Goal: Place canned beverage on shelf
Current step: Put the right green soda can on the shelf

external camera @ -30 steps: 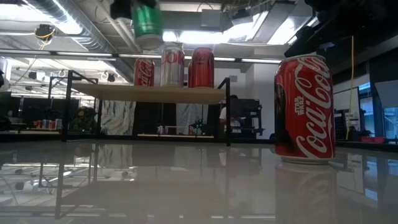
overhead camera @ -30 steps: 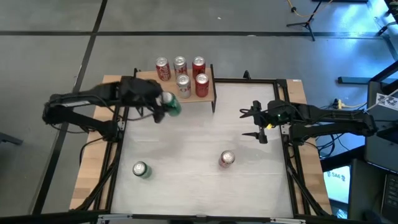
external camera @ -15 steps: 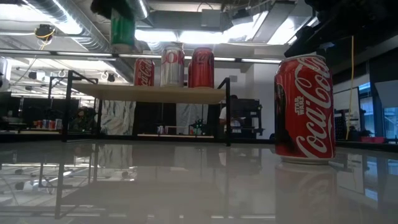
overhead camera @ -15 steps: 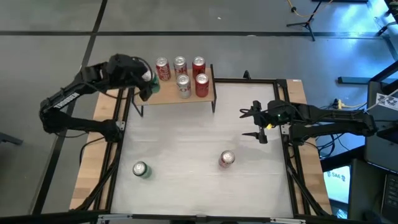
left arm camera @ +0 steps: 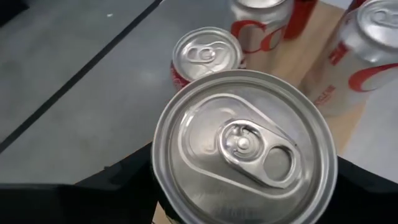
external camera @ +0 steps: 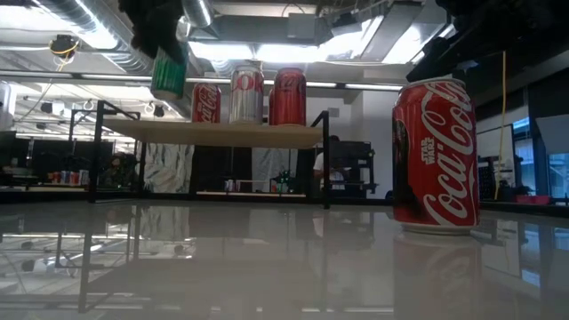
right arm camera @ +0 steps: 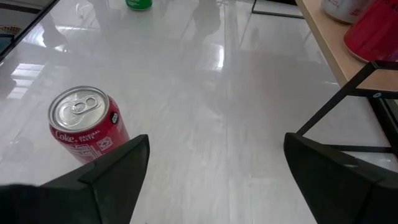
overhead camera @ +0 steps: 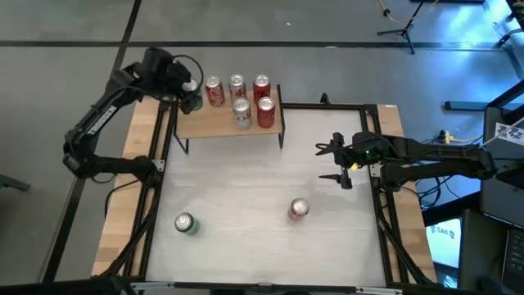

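Observation:
My left gripper (overhead camera: pixel 187 90) is shut on a green can (overhead camera: pixel 195 101) above the left end of the shelf (overhead camera: pixel 214 123), a light-wood board on thin black legs. In the low view the green can (external camera: pixel 167 76) hangs clear above the board (external camera: pixel 213 133). Several red and silver cans (overhead camera: pixel 241 98) stand on the shelf. My right gripper (overhead camera: pixel 336 162) is open and empty at the table's right side. A red can (overhead camera: pixel 299 210) and a second green can (overhead camera: pixel 185 223) stand upright on the white table. My left gripper pinches the green can between its two fingers (left arm camera: pixel 115 186), which lie on opposite sides of the can's wall just below its top rim (left arm camera: pixel 163 168). The fingers come from above, pointing down. The can hangs lifted clear of the shelf, nearly upright, top up.
The red can (right arm camera: pixel 84 127) stands close in front of my right gripper, and it shows large in the low view (external camera: pixel 436 156). The shelf's near left part (overhead camera: pixel 205 124) is bare wood. The table's wooden side strips (overhead camera: pixel 123 205) and black frame border the white top.
My left gripper has carried the green can from in front of the shelf toward the table's far left, and now holds it above the shelf's left end. The can has turned from tilted to nearly upright and has stayed at about the same height.

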Motion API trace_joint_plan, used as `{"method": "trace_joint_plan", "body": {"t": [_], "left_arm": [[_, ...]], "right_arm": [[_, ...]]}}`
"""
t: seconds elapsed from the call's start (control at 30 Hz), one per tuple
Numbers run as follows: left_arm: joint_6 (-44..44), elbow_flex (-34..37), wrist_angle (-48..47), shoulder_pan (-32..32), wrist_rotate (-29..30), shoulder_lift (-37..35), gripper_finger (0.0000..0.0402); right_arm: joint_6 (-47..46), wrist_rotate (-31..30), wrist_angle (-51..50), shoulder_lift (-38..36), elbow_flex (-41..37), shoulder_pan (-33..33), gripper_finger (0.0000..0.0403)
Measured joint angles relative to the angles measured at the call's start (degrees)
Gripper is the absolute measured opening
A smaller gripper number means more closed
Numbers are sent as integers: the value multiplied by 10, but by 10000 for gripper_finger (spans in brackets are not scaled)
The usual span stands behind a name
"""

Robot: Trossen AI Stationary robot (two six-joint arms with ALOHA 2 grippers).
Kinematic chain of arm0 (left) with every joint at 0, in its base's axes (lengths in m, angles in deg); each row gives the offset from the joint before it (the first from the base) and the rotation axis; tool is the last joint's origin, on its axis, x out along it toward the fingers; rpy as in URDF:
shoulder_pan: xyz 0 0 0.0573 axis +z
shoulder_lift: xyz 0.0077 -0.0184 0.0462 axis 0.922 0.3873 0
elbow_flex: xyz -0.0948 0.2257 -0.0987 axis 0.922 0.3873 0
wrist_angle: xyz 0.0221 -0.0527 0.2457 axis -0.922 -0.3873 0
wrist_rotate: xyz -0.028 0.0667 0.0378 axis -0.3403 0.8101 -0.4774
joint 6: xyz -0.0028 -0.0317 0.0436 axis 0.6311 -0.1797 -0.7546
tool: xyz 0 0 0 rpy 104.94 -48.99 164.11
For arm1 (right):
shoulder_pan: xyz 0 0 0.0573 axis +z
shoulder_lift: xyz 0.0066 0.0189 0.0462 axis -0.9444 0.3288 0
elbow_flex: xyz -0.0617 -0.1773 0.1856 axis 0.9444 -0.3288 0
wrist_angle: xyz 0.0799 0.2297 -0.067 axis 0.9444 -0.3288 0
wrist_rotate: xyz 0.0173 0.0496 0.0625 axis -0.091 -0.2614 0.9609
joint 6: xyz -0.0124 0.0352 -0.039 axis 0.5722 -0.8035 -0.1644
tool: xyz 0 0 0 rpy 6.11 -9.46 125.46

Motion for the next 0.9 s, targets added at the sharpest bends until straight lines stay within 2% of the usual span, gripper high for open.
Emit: {"method": "trace_joint_plan", "body": {"t": [0.13, 0.27, 0.47, 0.7, 0.9], "left_arm": [[-33, 0, 9, 43, -20, 12, 284], [-51, 2, 26, 91, -73, 21, 284], [-77, 61, 70, 133, -121, 22, 284], [-107, 120, 161, 155, -128, 22, 284], [-111, 141, 174, 182, -156, 22, 284]], "right_arm": [[0, 0, 0, 0, 0, 0, 365], [0, 0, 0, 0, 0, 0, 365], [0, 0, 0, 0, 0, 0, 365], [-10, 0, 0, 0, 0, 0, 365], [-31, 0, 0, 0, 0, 0, 365]]}}
